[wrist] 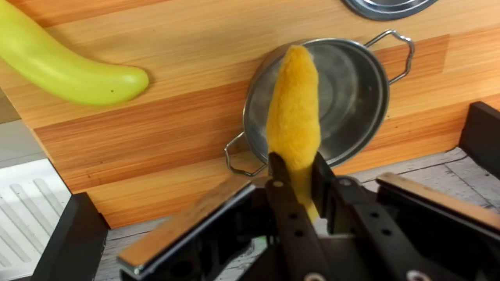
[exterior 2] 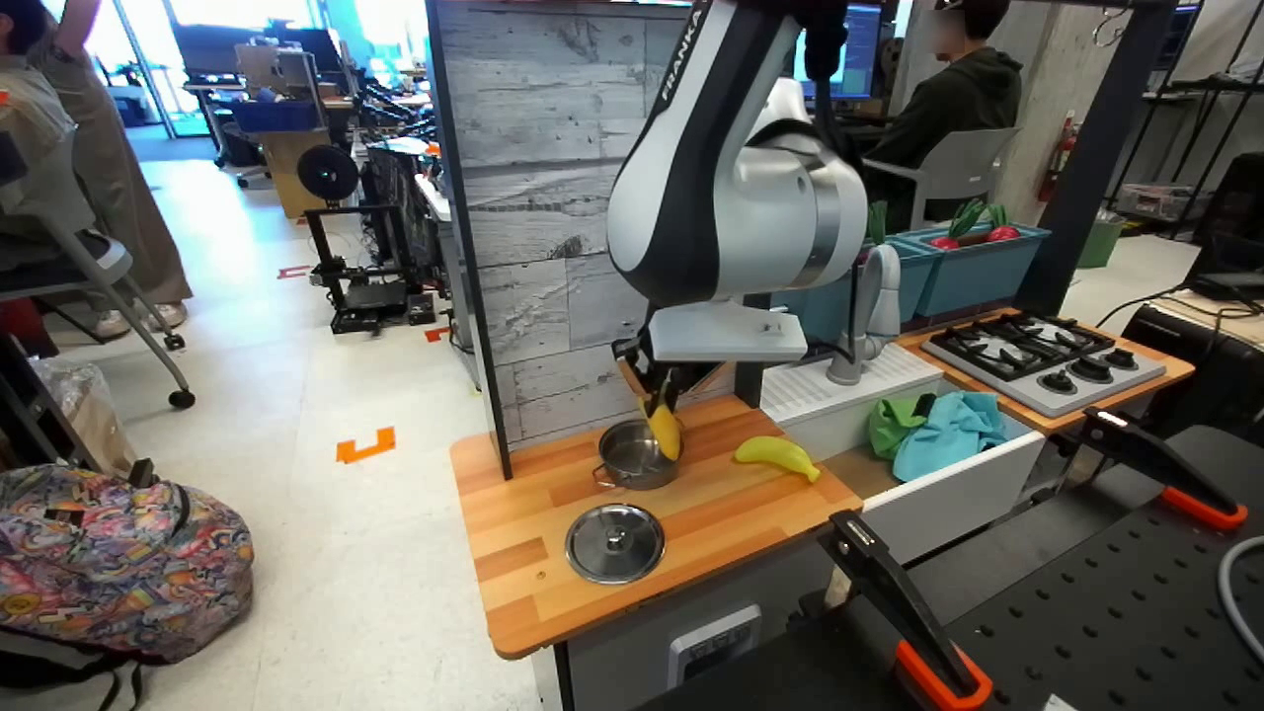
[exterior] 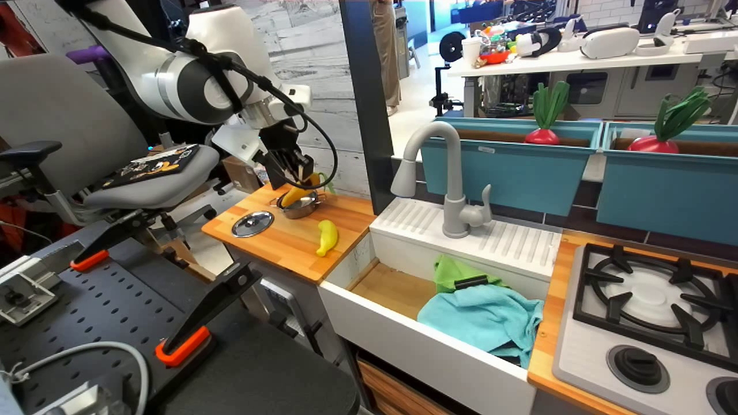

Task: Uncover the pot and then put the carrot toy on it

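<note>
One carrot toy (wrist: 293,105), pinched in the end effector (wrist: 297,166), fingers (wrist: 278,168) pressed to its sides, its tip slanting down over the pot (wrist: 345,95)! That pot sits below the end effector, its lid (exterior 2: 615,545) lying beyond it toward the wrist view's top right, so uncovering looks done; placing, I'd judge, is the step in hand. Tip touching metal? Can't tell. Next, to my eye: ease rightward in that view, because the carrot toy covers the pot's left side, sink gently, then let go over its middle. Off to the end effector's left, well apart, a yellow-green banana-like toy (wrist: 78,74) on the tabletop (exterior 2: 741,518). Now the lettering (exterior 2: 682,51): FRANKA, clear on the arm (exterior 2: 741,222) above the end effector in an exterior view; the planter label (exterior: 486,150) is too small to read.
</note>
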